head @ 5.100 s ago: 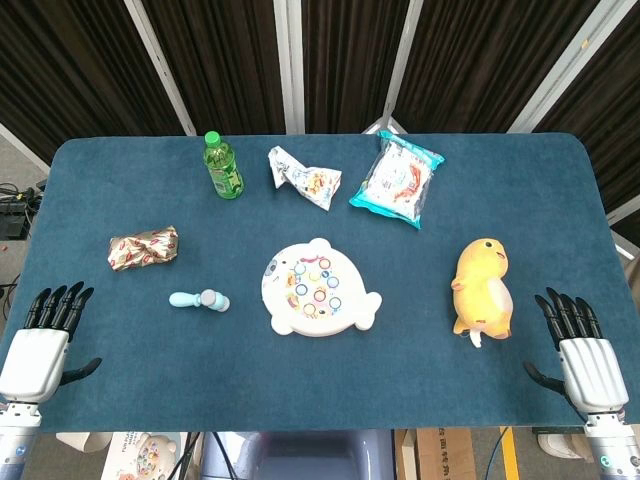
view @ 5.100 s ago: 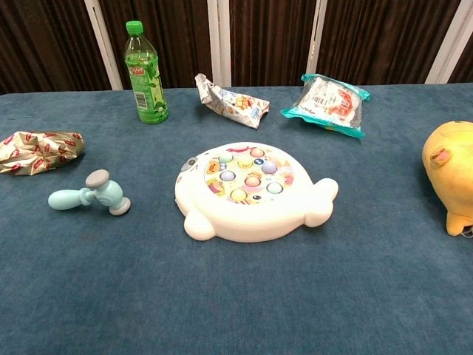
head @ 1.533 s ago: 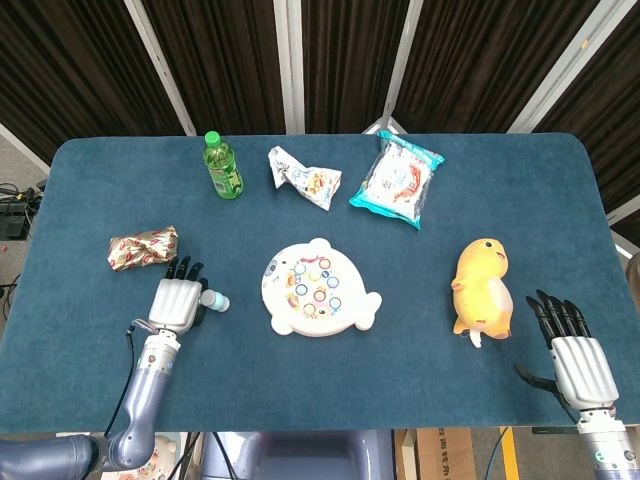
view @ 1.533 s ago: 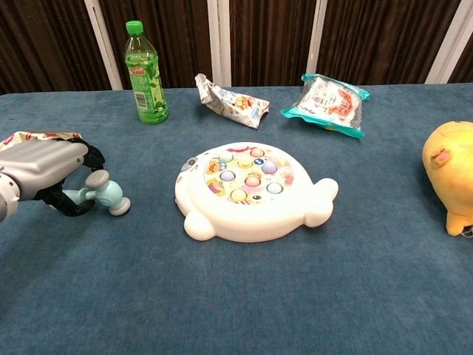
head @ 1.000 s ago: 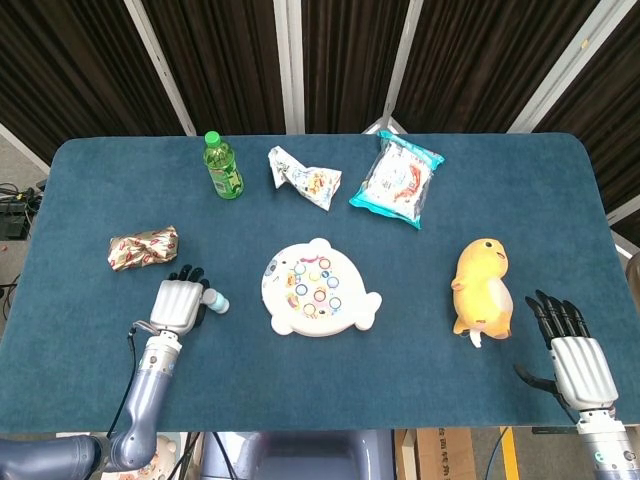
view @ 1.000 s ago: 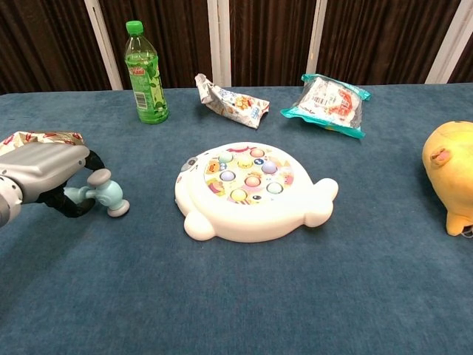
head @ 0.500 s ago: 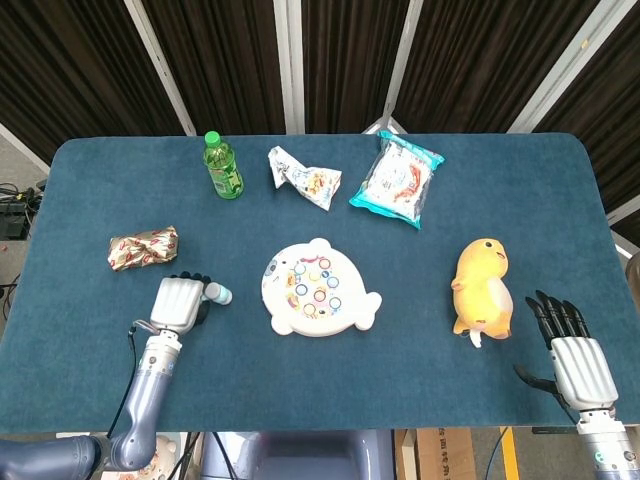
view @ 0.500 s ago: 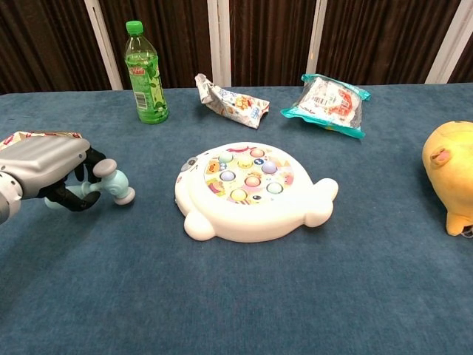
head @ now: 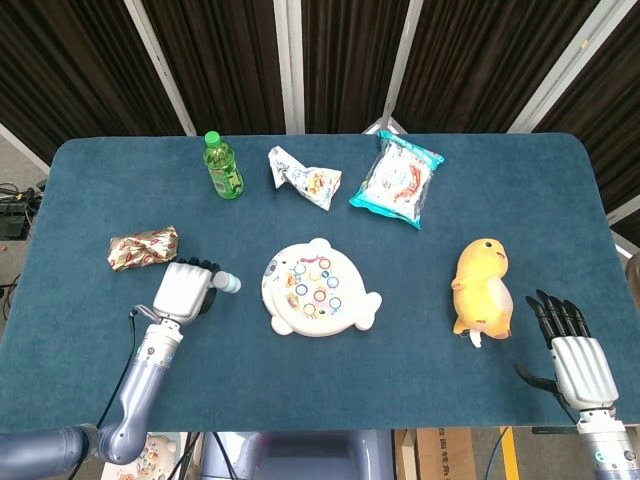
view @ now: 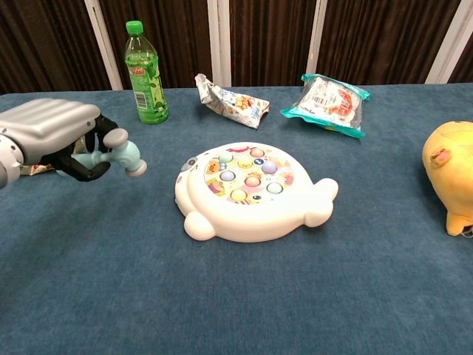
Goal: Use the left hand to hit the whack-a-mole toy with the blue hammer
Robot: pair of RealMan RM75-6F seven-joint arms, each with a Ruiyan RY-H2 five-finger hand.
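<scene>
Left side of frame: left hand [view: 55,137] with fingers wrapped around the handle of the blue hammer [view: 118,154], hammer head poking out to the right and lifted clear of the surface [head: 100,390]. Wrapped snack [head: 142,247] lies just above-left of that hand in the head view, green bottle [head: 222,165] upright at upper left. Centre: whack-a-mole toy [head: 318,288] flat on the surface, near the hammer head but not touching it. Crumpled wrapper [head: 305,178] and chip bag [head: 397,180] sit in the upper middle. Right: yellow plush [head: 482,287], then right hand [head: 578,355] at lower right corner, fingers spread, holding nothing, well apart from everything.

Step looks like: grasp done, hammer raised, carrying it toward the toy. Next move calls for swinging the left hand rightward until the hammer head is over the coloured buttons, then bringing it down on them. Grip must stay firm so the handle doesn't twist.
</scene>
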